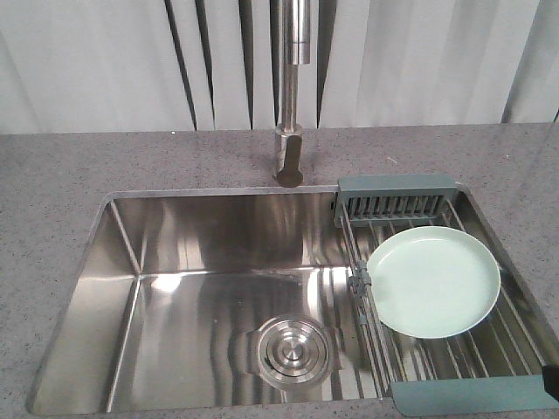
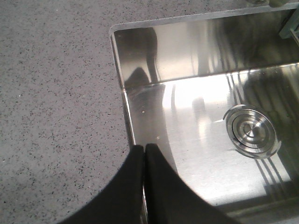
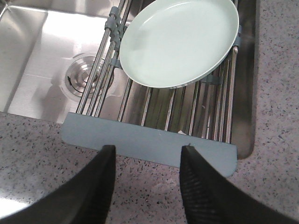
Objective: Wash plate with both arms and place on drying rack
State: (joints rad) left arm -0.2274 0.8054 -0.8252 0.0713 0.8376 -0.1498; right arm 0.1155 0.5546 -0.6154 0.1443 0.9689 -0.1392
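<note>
The pale mint-green plate (image 1: 434, 280) (image 3: 178, 43) lies flat on the wire bars of the drying rack (image 1: 410, 214) (image 3: 149, 143), which spans the right end of the steel sink. My right gripper (image 3: 147, 150) is open over the grey counter, just in front of the rack's near grey-blue end piece, with nothing between its fingers. In the front view only a black bit of the right arm (image 1: 551, 382) shows at the right edge. My left gripper (image 2: 144, 148) is shut and empty above the sink's left rim.
The steel sink basin (image 1: 175, 305) has a round drain (image 1: 293, 351) (image 2: 251, 131) in its floor. A tall steel tap (image 1: 293, 96) rises behind the sink. Speckled grey counter (image 1: 52, 183) surrounds the basin.
</note>
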